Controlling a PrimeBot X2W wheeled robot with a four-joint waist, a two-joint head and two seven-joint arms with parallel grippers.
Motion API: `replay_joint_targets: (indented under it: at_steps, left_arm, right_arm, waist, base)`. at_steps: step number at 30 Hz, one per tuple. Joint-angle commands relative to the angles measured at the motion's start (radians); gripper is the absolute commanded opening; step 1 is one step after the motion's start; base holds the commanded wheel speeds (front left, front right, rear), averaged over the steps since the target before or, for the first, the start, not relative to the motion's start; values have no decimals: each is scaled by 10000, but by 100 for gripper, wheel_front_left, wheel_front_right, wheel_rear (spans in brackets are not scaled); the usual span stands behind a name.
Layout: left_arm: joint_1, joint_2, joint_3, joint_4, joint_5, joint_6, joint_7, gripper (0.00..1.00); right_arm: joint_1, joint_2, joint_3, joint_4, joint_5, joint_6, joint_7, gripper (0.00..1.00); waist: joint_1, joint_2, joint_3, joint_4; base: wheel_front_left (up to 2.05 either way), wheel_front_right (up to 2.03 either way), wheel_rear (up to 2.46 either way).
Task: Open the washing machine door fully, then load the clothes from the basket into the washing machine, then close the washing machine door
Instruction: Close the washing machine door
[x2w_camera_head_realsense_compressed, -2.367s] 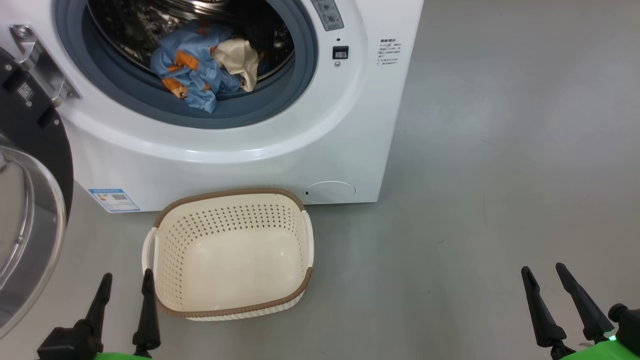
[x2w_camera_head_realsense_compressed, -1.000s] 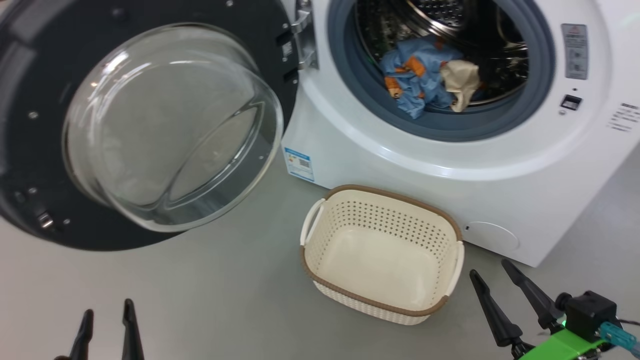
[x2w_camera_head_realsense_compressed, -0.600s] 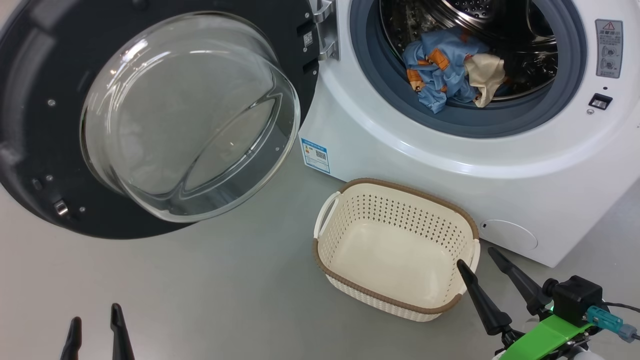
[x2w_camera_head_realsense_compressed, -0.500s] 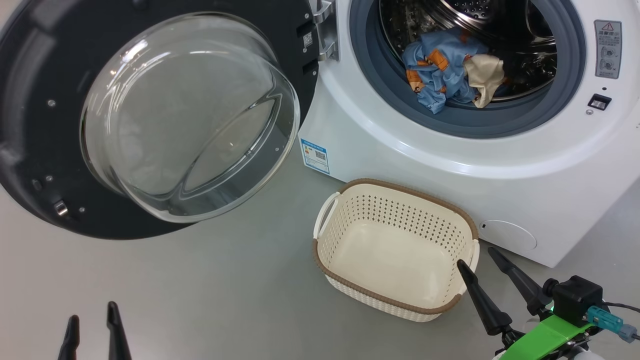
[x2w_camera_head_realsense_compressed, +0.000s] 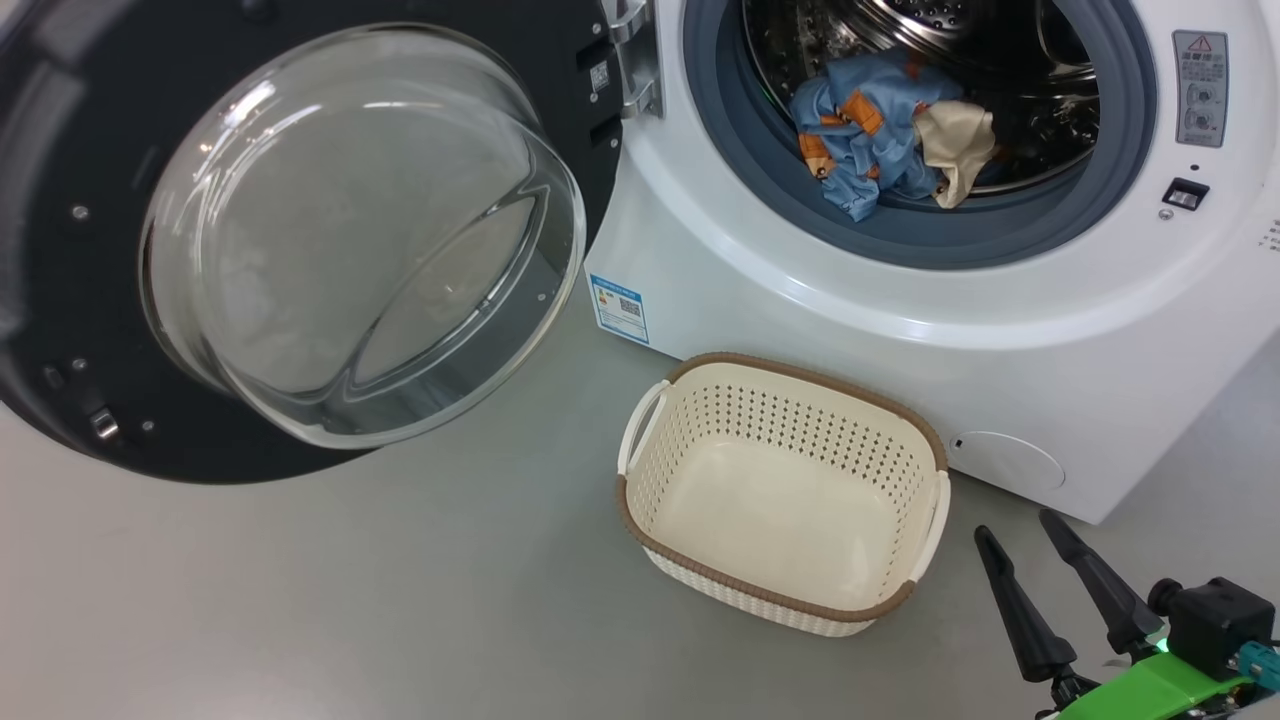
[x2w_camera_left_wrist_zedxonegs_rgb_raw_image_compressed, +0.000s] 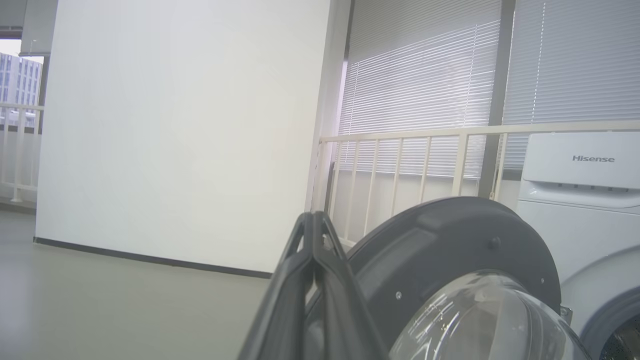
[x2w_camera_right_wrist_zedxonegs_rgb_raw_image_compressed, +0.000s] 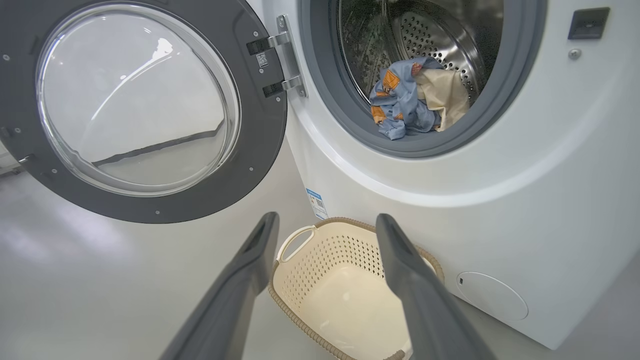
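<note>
The right gripper (x2w_camera_head_realsense_compressed: 1015, 524) has 2 long black fingers — slim, tapering to blunt points — set on a bright green bracket (x2w_camera_head_realsense_compressed: 1150, 690); beside it sit a boxy black block (x2w_camera_head_realsense_compressed: 1215, 617) and a teal plug (x2w_camera_head_realsense_compressed: 1260, 660). The left gripper (x2w_camera_left_wrist_zedxonegs_rgb_raw_image_compressed: 315, 216) has 2 matte dark grey fingers of the same tapered shape.

Before me the white washing machine (x2w_camera_head_realsense_compressed: 860, 320) stands with its round black-rimmed door (x2w_camera_head_realsense_compressed: 330, 240) swung wide to my left, the glass bowl bulging toward me. The light-blue and cream clothes (x2w_camera_head_realsense_compressed: 880, 140) lie bunched in the steel drum (x2w_camera_head_realsense_compressed: 900, 15). The cream basket (x2w_camera_head_realsense_compressed: 790, 372) sits empty on the floor (x2w_camera_head_realsense_compressed: 400, 600), just beside the machine's front.
</note>
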Motion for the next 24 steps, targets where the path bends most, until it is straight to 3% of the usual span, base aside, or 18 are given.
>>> replay_joint_targets:
  at_steps: [1,8,15,18,20,24]
  left_arm:
    - [-705,791,416,-117,5,-63,-32,0]
    - [-2972,2900,448,1835,-1505,-79,-32,0]
    - [-4828,4709,-146,5277,-4430,-81,415,0]
    - [-5363,5332,-612,6321,-5687,-81,1401,0]
    - [-5747,5444,-740,6952,-6778,-81,2422,0]
    - [-6057,5853,-1141,8029,-7832,-81,4194,0]
  right_arm:
    - [70,-58,46,-318,-106,16,-120,100]
    - [169,8,-272,-618,-289,16,-120,100]
    - [-131,-92,-324,-732,-350,16,-120,100]
    - [-230,-137,-409,-782,-362,16,-120,100]
    - [-280,-179,-472,-807,-372,16,-120,100]
    - [-314,-246,-566,-855,-383,16,-120,100]
  waist:
    - [-1,0,69,-35]
    - [-1,0,612,-548]
    - [-1,0,1211,-1042]
    - [-1,0,1421,-1131]
    - [-1,0,1499,-1165]
    - [-1,0,1588,-1221]
  base:
    - [0,0,0]
    - [0,0,0]
    - [0,0,0]
    - [0,0,0]
    - [0,0,0]
    - [0,0,0]
